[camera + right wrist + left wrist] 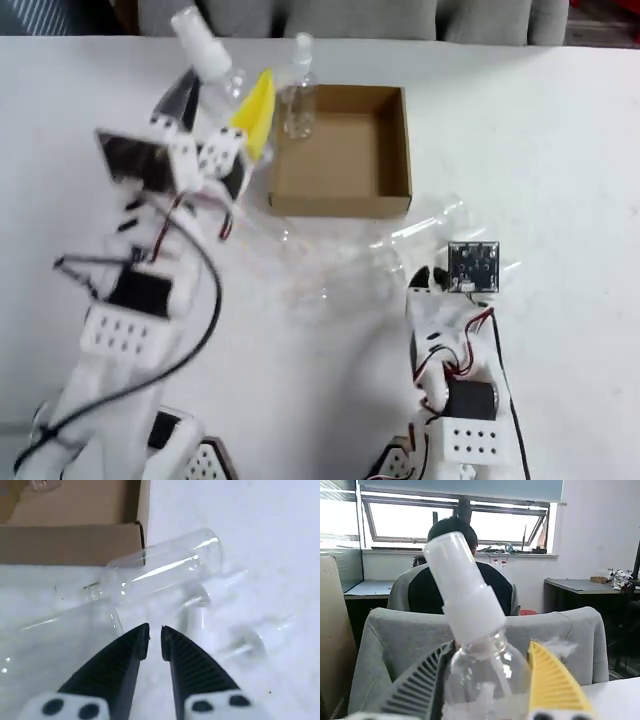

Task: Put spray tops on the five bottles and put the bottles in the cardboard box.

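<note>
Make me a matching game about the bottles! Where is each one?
Things:
1. tilted bottle with a white top
2. upright bottle
3. bottle with no top

Places:
A. lying on the table beside the box
B. standing in the cardboard box
C. held up in the left claw

Pairs: 1-C, 2-B, 3-A

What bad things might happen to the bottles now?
The left gripper holds its bottle tilted by the box; lowered like that it might bump the standing bottle over. The loose bottles by the right gripper are round and may roll away when touched.
</note>
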`<act>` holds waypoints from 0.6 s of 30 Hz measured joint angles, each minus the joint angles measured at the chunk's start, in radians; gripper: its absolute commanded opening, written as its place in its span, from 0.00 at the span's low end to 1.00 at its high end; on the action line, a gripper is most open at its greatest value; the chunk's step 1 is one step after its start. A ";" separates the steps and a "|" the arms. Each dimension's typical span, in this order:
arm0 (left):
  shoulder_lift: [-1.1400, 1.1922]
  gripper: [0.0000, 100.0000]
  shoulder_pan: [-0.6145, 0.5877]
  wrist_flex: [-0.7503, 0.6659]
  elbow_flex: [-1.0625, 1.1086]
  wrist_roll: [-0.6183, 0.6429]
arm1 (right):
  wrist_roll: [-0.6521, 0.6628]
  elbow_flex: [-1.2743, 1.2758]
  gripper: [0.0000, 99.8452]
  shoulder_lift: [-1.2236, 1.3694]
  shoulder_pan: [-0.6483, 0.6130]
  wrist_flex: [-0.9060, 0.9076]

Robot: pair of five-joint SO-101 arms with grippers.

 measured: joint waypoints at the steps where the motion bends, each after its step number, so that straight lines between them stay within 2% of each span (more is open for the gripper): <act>1: 0.049 0.02 0.000 -0.037 -0.017 0.000 | 0.000 0.000 0.01 0.002 0.000 0.000; 18: 0.744 0.02 0.000 -0.695 -0.038 0.000 | 0.000 0.000 0.01 0.002 0.000 0.000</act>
